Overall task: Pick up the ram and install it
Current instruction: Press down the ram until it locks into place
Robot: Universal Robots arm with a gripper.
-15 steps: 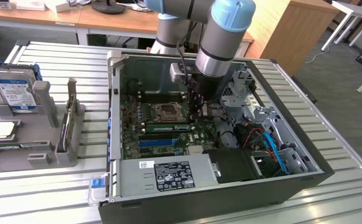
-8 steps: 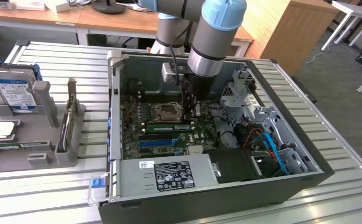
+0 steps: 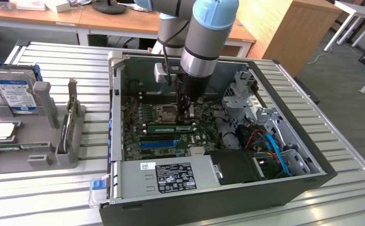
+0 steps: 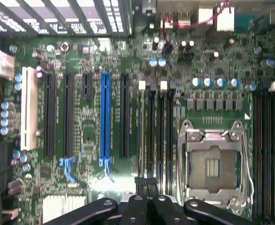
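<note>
The ram (image 3: 169, 128) is a narrow green stick with a pale label. It stands on edge in a memory slot on the motherboard, inside the open computer case (image 3: 116, 117). My gripper (image 3: 185, 117) reaches down into the case, its shut fingertips right above the stick's end on the exterior view's right. In the wrist view the gripper (image 4: 146, 182) has its black fingers pressed together over one end of the row of black memory slots (image 4: 156, 136). Whether the fingertips touch the stick I cannot tell.
The empty silver processor socket (image 3: 169, 112) (image 4: 212, 161) lies right beside the memory slots, and the long blue slot (image 4: 104, 117) lies on their other side. A grey fixture at the exterior view's left holds a hard drive (image 3: 16, 94) and a processor chip (image 3: 0, 132). Cables (image 3: 270, 146) and drive cages crowd the case's right side.
</note>
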